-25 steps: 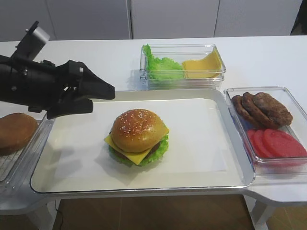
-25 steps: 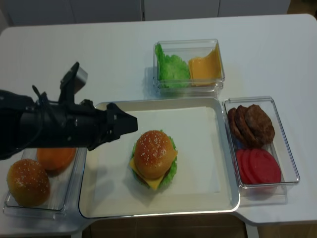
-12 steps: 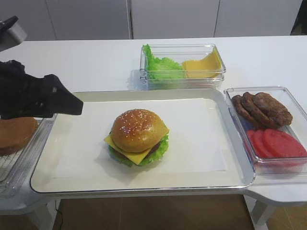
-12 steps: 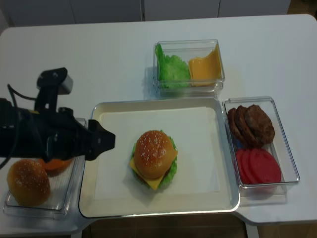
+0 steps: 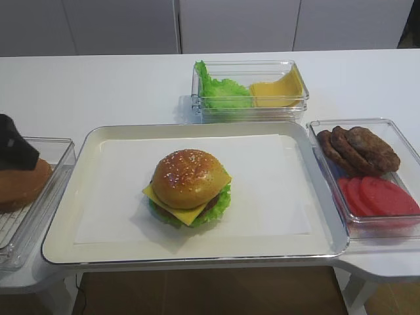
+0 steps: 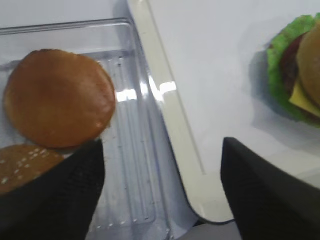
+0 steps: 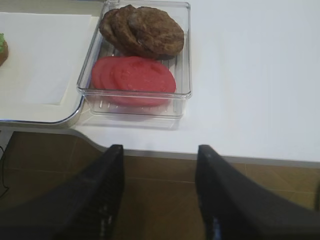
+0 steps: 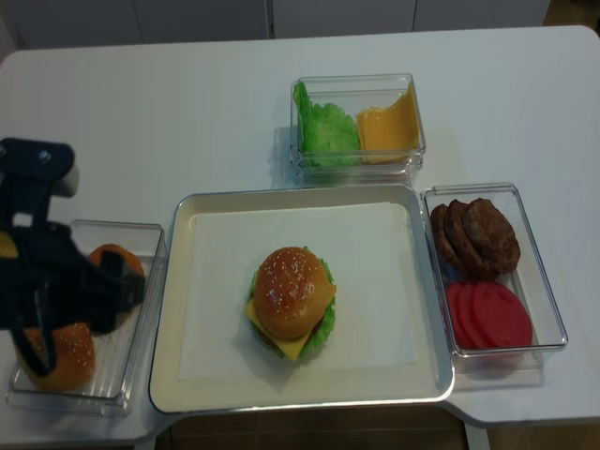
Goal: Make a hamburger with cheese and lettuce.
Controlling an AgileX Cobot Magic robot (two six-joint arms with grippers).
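**Burger stands finished on the tray, both tools empty**

The hamburger (image 5: 189,188) sits near the middle of the white sheet on the tray (image 5: 98,131), a little left of centre. Its sesame bun top is on. Under the bun the cheese (image 5: 188,215) pokes out as yellow corners at the front and at the right side. The lettuce (image 5: 222,202) frills out green around the base, and a strip of brown patty shows between the two.

The left tool (image 6: 160,192) hangs over the seam between the tray and the bun box (image 8: 112,398) at the left edge of the bench (image 5: 98,85). Its two black fingers (image 6: 55,195) are spread wide apart with nothing between them. Below it lie a plain brown bun (image 6: 59,97) and a seeded bun (image 8: 56,354).

The right tool (image 7: 157,192) is off the near edge of the bench, over the floor, fingers parted and empty. Just ahead of it is the box (image 7: 134,104) of brown patties (image 7: 145,31) and red tomato slices (image 7: 134,75), which stands just right of the tray.

Behind the tray a third box (image 5: 249,108) holds loose green leaves (image 5: 220,92) on the left and spare yellow slices (image 5: 279,88) on the right.
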